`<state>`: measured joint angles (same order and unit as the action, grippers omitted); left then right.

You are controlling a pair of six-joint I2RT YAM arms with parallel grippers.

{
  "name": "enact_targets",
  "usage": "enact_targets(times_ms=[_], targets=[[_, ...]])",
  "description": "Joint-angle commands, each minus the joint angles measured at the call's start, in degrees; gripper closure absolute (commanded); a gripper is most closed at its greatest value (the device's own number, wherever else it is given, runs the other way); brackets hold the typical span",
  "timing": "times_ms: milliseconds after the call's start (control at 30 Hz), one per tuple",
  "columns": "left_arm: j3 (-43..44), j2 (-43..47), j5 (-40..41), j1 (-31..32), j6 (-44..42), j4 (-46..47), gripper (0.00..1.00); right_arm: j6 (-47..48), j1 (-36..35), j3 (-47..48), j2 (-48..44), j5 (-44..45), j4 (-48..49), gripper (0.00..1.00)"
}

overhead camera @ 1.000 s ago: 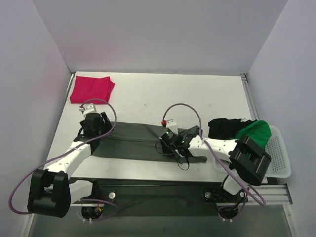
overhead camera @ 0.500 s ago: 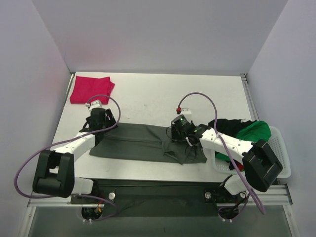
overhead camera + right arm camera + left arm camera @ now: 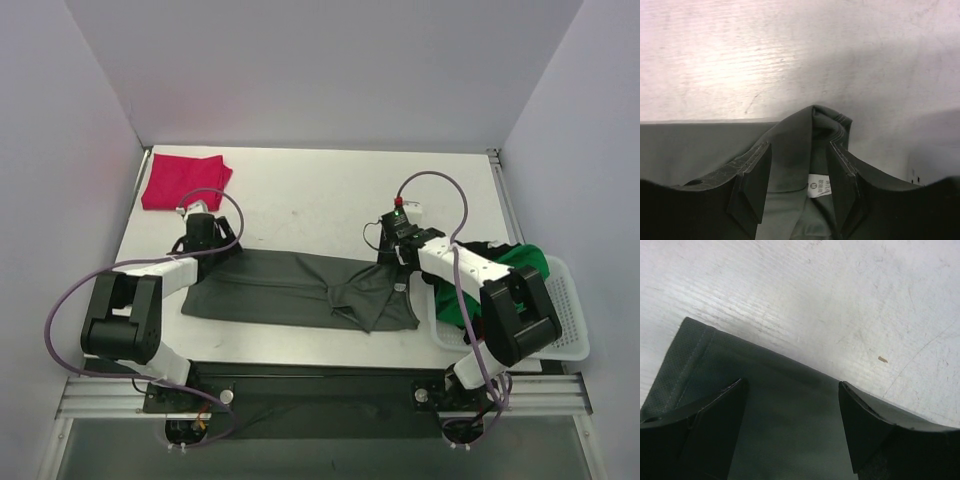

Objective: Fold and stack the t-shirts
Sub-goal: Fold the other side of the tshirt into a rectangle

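The dark grey-green t-shirt [image 3: 280,290] lies spread across the near half of the table. My left gripper [image 3: 203,237] is open over its far left corner. In the left wrist view [image 3: 791,382] flat cloth [image 3: 765,415] lies between the spread fingers. My right gripper [image 3: 397,243] is at the shirt's far right edge. In the right wrist view [image 3: 799,143] its jaws stand apart around a raised fold of collar cloth [image 3: 812,120] with a white label [image 3: 818,184]. The magenta-red t-shirt [image 3: 183,181] lies folded at the far left corner. The black t-shirt [image 3: 478,248] and bright green t-shirt [image 3: 525,262] sit in the basket.
The white plastic basket [image 3: 565,320] stands at the table's right edge, partly behind my right arm. Grey walls close in the left, far and right sides. A rail runs along the near edge by the arm bases.
Both grippers moved toward the far side, the right one also to the right, while the dark shirt's far edge stayed about where it was. The shirt lies about as wide and flat as before.
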<state>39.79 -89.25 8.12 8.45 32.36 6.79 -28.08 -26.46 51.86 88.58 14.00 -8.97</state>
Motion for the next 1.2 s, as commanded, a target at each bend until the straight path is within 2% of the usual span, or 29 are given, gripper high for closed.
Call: enact_targets(times_ms=[0, 433, 500, 600, 633, 733, 1167], targets=[[0.4, -0.5, -1.9, -2.3, 1.3, 4.2, 0.16, 1.4, 1.4, 2.2, 3.0, 2.2, -2.5, 0.53], [-1.0, -0.7, -3.4, -4.0, 1.6, 5.0, 0.16, 2.2, 3.6, 6.2, 10.7, 3.8, -1.6, 0.64], [-1.0, -0.9, -3.2, -4.1, 1.6, 4.9, 0.16, 2.4, 4.1, 6.9, 11.6, 4.4, -1.6, 0.69], [-1.1, -1.5, -3.1, -4.8, 2.1, 4.5, 0.16, 2.6, 5.1, 8.4, 13.1, 5.1, -1.7, 0.82], [-1.1, -1.7, -3.1, -4.9, 2.2, 4.4, 0.16, 2.7, 5.4, 8.9, 13.5, 5.2, -1.7, 0.90], [-0.9, -2.2, -2.9, -5.4, 2.5, 3.8, 0.16, 2.8, 6.7, 10.0, 14.7, 5.9, -2.0, 0.99], [-1.0, -1.5, -1.6, -5.5, 2.9, 3.1, 0.16, 2.3, 8.7, 14.3, 17.1, 7.0, -4.9, 1.00]])
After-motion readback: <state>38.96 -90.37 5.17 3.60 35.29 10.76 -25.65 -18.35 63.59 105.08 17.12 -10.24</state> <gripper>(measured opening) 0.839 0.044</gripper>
